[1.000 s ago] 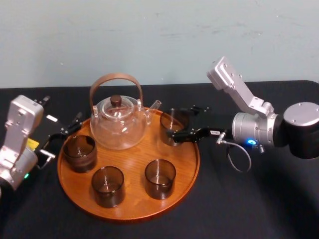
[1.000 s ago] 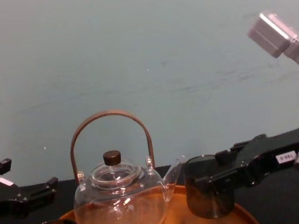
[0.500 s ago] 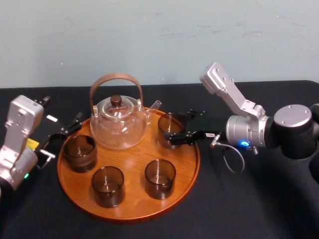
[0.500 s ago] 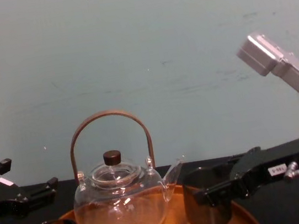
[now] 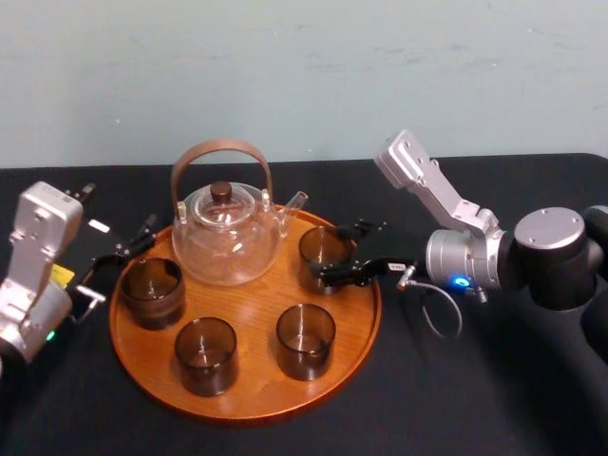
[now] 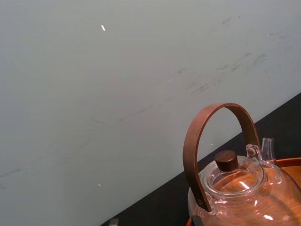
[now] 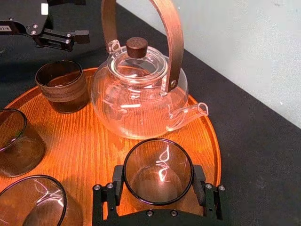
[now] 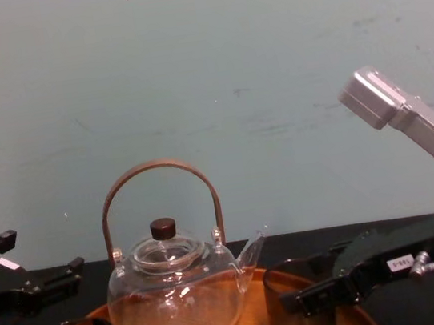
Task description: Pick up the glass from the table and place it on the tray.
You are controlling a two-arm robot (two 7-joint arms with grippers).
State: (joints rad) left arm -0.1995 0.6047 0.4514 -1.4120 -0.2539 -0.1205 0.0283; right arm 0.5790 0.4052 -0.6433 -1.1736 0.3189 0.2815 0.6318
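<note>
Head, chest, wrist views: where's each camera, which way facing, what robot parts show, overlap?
Head view: up high, looking down on the round orange-brown wooden tray; left gripper beside its left rim, right gripper closed on a smoky glass cup.
Chest view: low, facing the wall across the table; grippers at both lower corners.
Left wrist view: faces the wall and the clear glass teapot.
Right wrist view: looks along its own fingers at the cup.
Shared: teapot in all four.

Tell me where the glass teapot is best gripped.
The top of its arched wooden handle, from above: the teapot stands upright, the handle arcs clear of the lid, and the body is wide and smooth. The right hand, clasping a glass, crowds the spout side.
</note>
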